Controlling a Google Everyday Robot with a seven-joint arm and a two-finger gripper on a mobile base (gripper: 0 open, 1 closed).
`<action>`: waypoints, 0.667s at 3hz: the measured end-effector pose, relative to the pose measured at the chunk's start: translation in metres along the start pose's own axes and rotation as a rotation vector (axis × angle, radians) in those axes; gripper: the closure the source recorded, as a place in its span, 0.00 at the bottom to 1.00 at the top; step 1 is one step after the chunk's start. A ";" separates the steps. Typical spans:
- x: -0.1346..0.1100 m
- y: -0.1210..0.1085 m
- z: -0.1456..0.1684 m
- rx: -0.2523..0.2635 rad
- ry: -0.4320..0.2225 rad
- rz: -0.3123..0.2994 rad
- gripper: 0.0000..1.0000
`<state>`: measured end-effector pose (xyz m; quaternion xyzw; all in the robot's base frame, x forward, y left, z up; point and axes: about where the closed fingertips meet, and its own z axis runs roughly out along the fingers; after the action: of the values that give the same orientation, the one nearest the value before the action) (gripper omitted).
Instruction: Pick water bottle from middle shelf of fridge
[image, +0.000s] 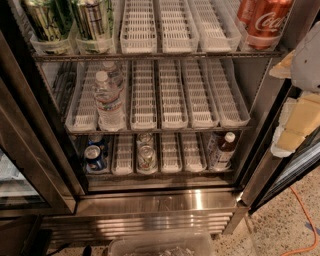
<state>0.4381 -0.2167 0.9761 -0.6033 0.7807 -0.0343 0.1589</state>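
The fridge (160, 202) stands open, and the camera looks slightly downward at its three wire shelves. The water bottle (109, 100) stands upright on the middle shelf (172, 131), in the second white lane tray from the left, at the front edge. It has a white cap and a label band around the body. Directly behind it, in the same lane, a second clear bottle (114, 71) is partly visible. The other lanes of this shelf carry nothing.

The gripper (299, 117) is at the right border of the view, outside the fridge, beside the right frame and well apart from the water bottle. Only pale and beige parts of it are visible, so I cannot tell if the jaws are spread or pressed together.

On the upper shelf, green cans (45, 20) stand at the left and red Coca-Cola cans (262, 20) at the right. On the lower shelf there are a blue can (94, 157), a silver can (146, 156) and a small dark bottle (225, 150). An orange cable (306, 220) lies on the floor at the right.
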 end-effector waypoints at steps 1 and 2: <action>0.000 0.000 0.000 0.000 0.000 0.000 0.00; -0.006 0.004 0.005 0.018 -0.009 0.017 0.00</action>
<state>0.4370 -0.2092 0.9721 -0.5952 0.7849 -0.0373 0.1680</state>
